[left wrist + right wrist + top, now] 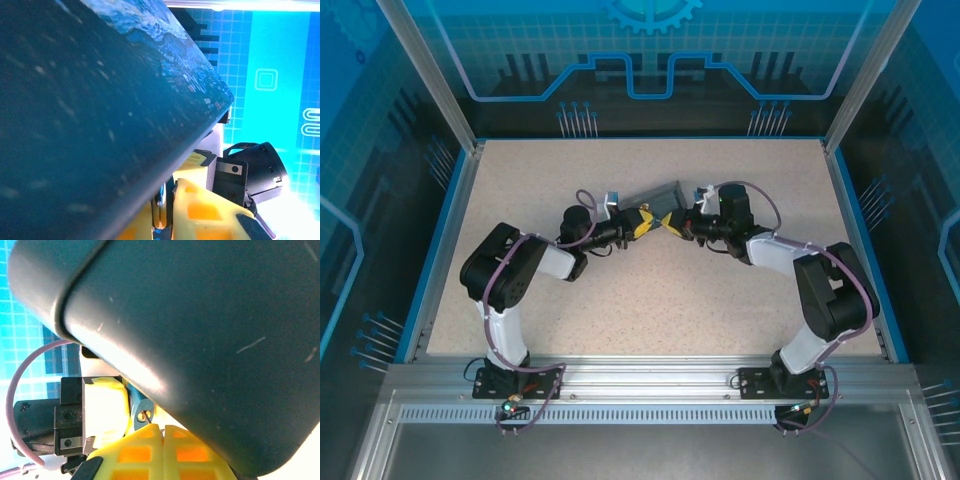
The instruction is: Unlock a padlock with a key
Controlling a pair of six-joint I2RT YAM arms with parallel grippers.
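Note:
In the right wrist view the bluish-grey padlock (140, 407) shows its keyhole face just above my right gripper (162, 432). That gripper's yellow fingers are shut on the key (148, 416), a thin dark sliver whose tip reaches into the keyhole. My left gripper (102, 405) holds the padlock from the other side. In the left wrist view the left gripper (167, 200) is shut on a narrow shiny piece, the padlock (161, 195), mostly hidden. From above, the left gripper (642, 224) and the right gripper (672, 222) meet tip to tip at the table's middle.
The blue-and-white print box (658, 196) lies right behind the meeting fingertips; its dark side looms over both wrist cameras, as the box (90, 100) and the box (210, 330). Speckled table (650, 300) stretches out in front, ringed by blue walls.

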